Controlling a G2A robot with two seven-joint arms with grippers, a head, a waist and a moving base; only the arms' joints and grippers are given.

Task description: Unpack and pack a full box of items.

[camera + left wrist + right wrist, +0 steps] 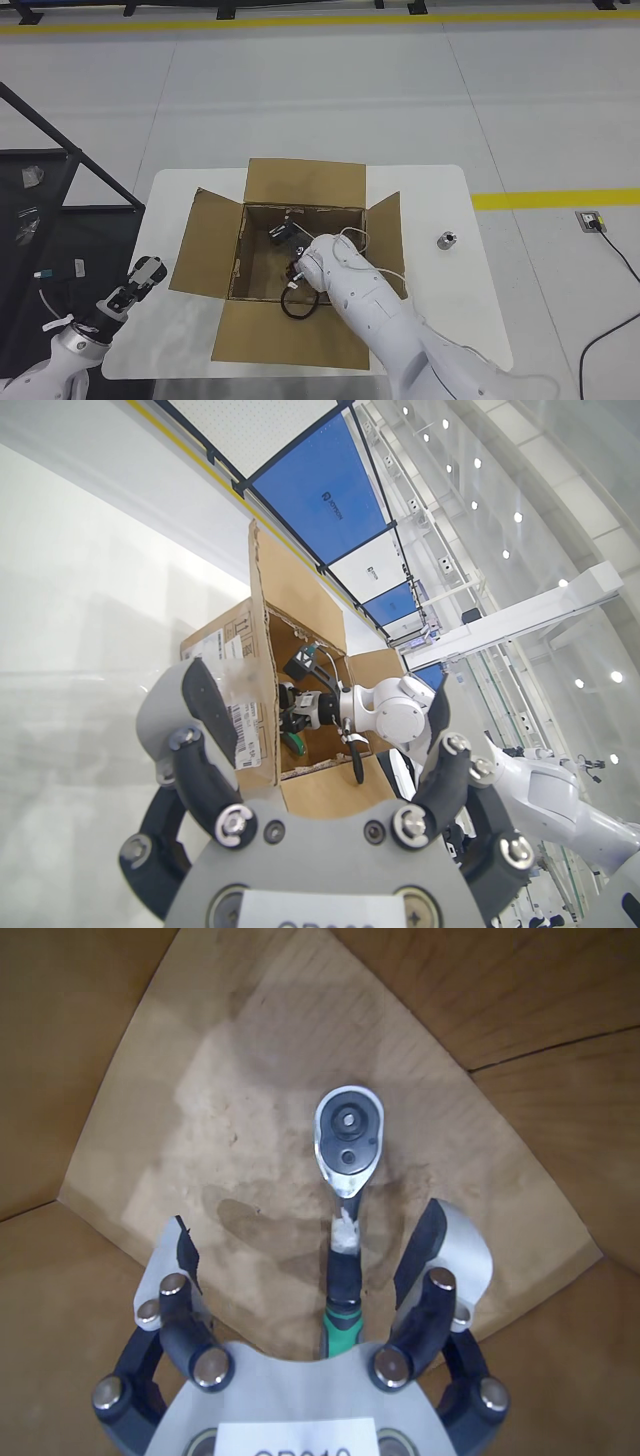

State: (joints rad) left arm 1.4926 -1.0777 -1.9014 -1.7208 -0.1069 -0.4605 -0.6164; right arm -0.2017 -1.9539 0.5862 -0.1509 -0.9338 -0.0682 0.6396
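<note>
An open cardboard box (305,180) stands on the white table (430,190). My right gripper (308,1223) is down inside it, open, its fingers apart on either side of a ratchet wrench (350,1140) that lies on the box floor (240,1118). The wrench has a chrome head and a green and black handle, and neither finger touches it. From the left wrist view the right gripper (292,720) shows inside the box (310,620), with the green handle (296,744) just beneath it. My left gripper (320,690) hangs open and empty over the table's left edge (148,268).
A small metal cylinder (445,240) sits on the table to the right of the box. All the box flaps are folded outward. A black cable loop (297,305) hangs from the right arm over the near flap. A black frame with bagged parts (30,220) stands at far left.
</note>
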